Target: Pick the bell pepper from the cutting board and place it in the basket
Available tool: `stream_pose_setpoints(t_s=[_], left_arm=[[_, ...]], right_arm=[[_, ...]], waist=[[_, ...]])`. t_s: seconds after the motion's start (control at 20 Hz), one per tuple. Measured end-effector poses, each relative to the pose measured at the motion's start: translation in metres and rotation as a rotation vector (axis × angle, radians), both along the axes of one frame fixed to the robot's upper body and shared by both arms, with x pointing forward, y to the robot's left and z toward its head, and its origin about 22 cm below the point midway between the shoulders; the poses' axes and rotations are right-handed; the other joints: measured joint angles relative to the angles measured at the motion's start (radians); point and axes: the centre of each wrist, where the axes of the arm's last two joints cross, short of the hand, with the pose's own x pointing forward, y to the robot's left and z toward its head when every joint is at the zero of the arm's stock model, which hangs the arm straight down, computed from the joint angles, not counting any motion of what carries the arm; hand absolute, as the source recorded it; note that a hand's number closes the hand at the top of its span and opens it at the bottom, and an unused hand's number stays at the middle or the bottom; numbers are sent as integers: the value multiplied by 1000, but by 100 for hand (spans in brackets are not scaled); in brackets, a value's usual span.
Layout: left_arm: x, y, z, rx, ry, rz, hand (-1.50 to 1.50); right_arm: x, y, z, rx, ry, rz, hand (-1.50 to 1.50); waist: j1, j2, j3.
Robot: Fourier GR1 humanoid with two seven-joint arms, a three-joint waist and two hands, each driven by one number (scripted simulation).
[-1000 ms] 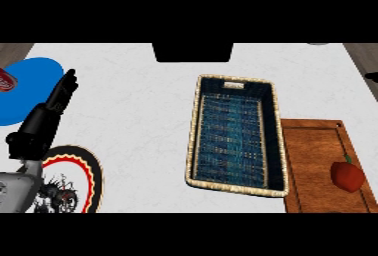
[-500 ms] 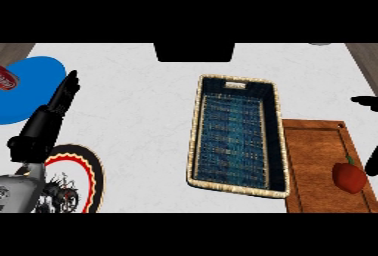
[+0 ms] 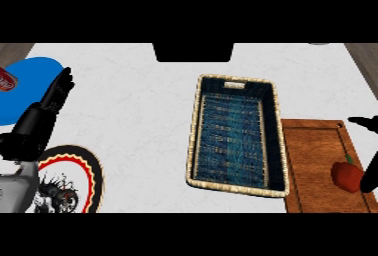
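A red bell pepper (image 3: 345, 175) is lying on the wooden cutting board (image 3: 314, 165) at the right side of the white counter (image 3: 140, 125), close to the board's right edge and well toward the near end. The right hand (image 3: 370, 165) is showing only partly at the view's right border: one dark finger is pointing left above the board's far end, and another dark part is slanting down just beside the pepper's right side, seemingly touching it, though the contact is hard to make out. The fingers are looking spread rather than wrapped round the pepper, so the hand is reading as open and holding nothing. Just left of the board, a long woven basket (image 3: 198, 145) with a pale rim and a dark blue lining is standing lengthwise, with nothing showing inside it. At the left side of the counter, the left hand (image 3: 52, 100) is resting with its fingers straight and pointing away from the robot, grasping nothing, its tips lying over the edge of a blue plate (image 3: 26, 80) at the left. Near the lower left corner, a plate with a red and black rim (image 3: 81, 160) is sitting partly hidden by the grey left forearm (image 3: 15, 187)
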Motion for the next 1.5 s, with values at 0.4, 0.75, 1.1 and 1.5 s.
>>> stream_pose_setpoints(t_s=[0.4,0.75,1.1,1.5], left_arm=[[6,-7,-2,3,-1,1,0],[-2,-3,-4,-4,2,-7,0],[-4,3,-4,-5,9,-1,0],[-6,2,0,-1,0,7,0]], right_arm=[[-8,-2,-18,-20,-32,-4,-150],[-14,2,-32,-28,-55,-10,-150],[-22,4,-53,-15,-55,-25,-150],[-29,-7,-72,-20,-26,-52,-150]], waist=[[-2,0,0],[-1,0,0],[0,0,0],[0,0,0]])
